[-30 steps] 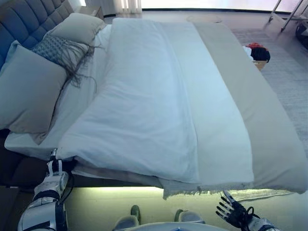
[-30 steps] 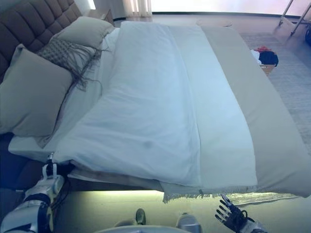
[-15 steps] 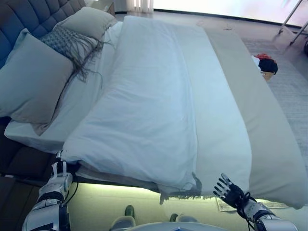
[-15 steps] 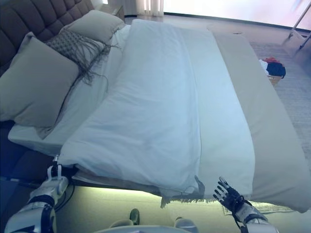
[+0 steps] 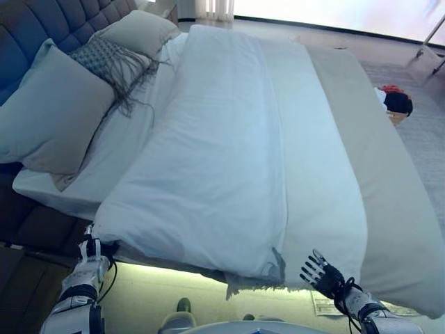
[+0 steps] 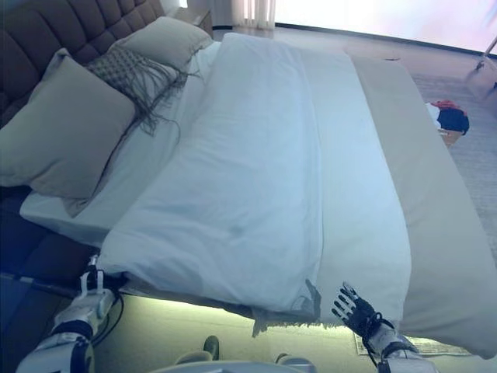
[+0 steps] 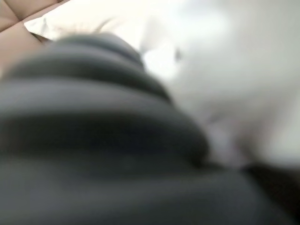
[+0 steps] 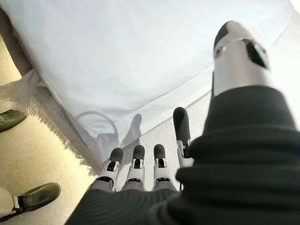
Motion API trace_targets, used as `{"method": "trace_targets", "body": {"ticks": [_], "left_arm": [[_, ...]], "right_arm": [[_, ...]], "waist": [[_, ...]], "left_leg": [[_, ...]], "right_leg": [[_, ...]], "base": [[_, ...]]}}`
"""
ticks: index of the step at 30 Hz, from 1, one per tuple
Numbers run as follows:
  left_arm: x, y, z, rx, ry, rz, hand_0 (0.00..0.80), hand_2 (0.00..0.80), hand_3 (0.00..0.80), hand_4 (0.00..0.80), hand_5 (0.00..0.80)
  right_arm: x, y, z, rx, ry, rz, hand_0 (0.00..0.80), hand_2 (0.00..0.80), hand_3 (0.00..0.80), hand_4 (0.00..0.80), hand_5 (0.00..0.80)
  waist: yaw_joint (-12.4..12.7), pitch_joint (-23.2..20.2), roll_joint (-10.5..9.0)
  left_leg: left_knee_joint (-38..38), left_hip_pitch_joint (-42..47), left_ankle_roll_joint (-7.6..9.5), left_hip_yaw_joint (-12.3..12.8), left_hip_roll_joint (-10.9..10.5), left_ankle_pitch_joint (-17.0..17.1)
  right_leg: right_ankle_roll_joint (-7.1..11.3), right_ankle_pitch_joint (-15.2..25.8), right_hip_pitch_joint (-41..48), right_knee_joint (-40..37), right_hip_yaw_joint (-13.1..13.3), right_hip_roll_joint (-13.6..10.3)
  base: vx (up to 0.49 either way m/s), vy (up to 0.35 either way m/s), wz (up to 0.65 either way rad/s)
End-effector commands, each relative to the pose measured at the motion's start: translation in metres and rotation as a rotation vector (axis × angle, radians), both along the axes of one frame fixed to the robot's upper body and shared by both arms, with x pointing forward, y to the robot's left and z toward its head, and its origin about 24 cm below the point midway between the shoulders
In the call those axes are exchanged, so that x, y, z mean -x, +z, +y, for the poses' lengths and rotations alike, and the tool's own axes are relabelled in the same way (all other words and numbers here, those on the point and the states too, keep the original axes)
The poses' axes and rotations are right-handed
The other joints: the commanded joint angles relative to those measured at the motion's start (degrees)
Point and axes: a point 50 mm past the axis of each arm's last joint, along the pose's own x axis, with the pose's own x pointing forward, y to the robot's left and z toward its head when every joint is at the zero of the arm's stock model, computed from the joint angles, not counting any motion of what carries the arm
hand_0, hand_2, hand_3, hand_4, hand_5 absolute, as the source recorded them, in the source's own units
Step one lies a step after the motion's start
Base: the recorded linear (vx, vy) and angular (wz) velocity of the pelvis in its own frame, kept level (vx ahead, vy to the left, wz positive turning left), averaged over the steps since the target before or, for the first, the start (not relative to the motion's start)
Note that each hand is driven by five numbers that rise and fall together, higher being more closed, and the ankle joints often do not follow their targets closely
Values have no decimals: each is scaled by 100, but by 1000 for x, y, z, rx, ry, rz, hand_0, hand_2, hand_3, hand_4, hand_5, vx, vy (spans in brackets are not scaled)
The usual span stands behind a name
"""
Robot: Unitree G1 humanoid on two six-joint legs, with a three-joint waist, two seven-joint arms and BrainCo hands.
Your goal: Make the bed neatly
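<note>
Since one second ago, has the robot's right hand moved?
Yes. The right hand has risen from below the fringed beige blanket's edge to overlap it.

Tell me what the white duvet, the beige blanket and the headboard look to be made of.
White duvet: soft matte woven fabric, probably cotton; it puffs and creases gently.
Beige blanket: flatter, thinner woven cloth, with a frayed fringe at its near edge.
Headboard: padded upholstery, tufted in squares; whether fabric or leatherette cannot be told.
</note>
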Motion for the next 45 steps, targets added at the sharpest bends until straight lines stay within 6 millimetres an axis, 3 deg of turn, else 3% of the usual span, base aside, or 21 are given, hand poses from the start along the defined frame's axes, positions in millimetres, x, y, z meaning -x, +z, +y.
{"method": "trace_targets", "body": {"ticks": [1,4,5,6,9,14,20,27,31,35,38,45], "left_arm": [[45,36,80,-246,320,-97,800,800,800,800,800],[27,36,68,-217,260,-132,772,772,772,772,772],[21,37,64,-201,235,-150,342,342,342,342,342],[15,37,60,-181,213,-163,0,0,0,0,0],[3,37,50,-148,183,-184,0,0,0,0,0],[-1,23,28,-87,114,-158,0,0,0,0,0],[29,-5,20,-25,98,-68,0,0,0,0,0],[51,-29,-2,36,61,-25,0,0,0,0,0],[37,-19,-13,19,-35,-219,0,0,0,0,0],[21,-5,-47,17,-258,-536,0,0,0,0,0],[15,4,-65,-26,-420,-676,0,0,0,0,0],[-20,42,-83,-138,-705,-873,0,0,0,0,0]], "right_arm": [[1,11,-29,75,-76,-25,0,0,0,0,0],[-16,20,-33,94,-72,-84,0,0,0,0,0],[-23,24,-33,98,-64,-112,0,0,0,0,0],[-30,28,-33,102,-57,-134,0,0,0,0,0],[-52,41,-31,116,-29,-192,0,0,0,0,0],[-61,49,-34,129,-10,-218,0,0,0,0,0],[-59,49,-34,124,51,-223,0,0,0,0,0],[-60,49,-33,137,61,-232,0,0,0,0,0],[-61,48,-29,140,80,-229,0,0,0,0,0],[-57,43,-24,134,77,-229,0,0,0,0,0],[-53,41,-22,124,67,-224,0,0,0,0,0],[-56,41,-19,127,66,-211,0,0,0,0,0]], "waist": [[748,-39,309],[747,341,306],[745,489,304],[746,612,295],[706,949,276],[662,1212,239],[591,1350,202],[670,1460,161],[686,1478,161],[728,1492,187],[738,1491,207],[614,1490,221]], "left_leg": [[954,-138,330,190,-371,-822],[1587,-552,345,233,-354,-993],[1824,-690,359,278,-338,-1128],[2028,-836,381,321,-323,-1207],[2770,-1323,453,400,-296,-1474],[3689,-1869,576,426,-317,-1871],[4104,-1999,591,481,-292,-2058],[4434,-2197,605,470,-262,-2149],[4374,-2143,595,449,-248,-2111],[4175,-2099,605,436,-257,-1991],[3954,-2040,595,417,-253,-1859],[3784,-2080,578,477,-162,-1718]], "right_leg": [[11,-253,-697,1151,84,-342],[-63,-405,-1052,1693,88,-447],[-77,-524,-1185,1924,116,-490],[-93,-565,-1334,2107,138,-530],[-166,-768,-1859,2907,223,-687],[-291,-1097,-2463,3923,369,-872],[-335,-1305,-2672,4425,501,-894],[-376,-1400,-2872,4760,522,-903],[-360,-1386,-2841,4747,529,-891],[-300,-1240,-2811,4558,499,-871],[-243,-1097,-2774,4355,497,-839],[-159,-906,-2880,4149,592,-794]], "base": [[-133,74,1],[-171,65,10],[-211,72,24],[-214,73,28],[-211,97,48],[-83,111,38],[1,69,29],[-25,-5,6],[12,-16,19],[-9,-38,15],[-3,-46,-4],[3,-5,0]]}}
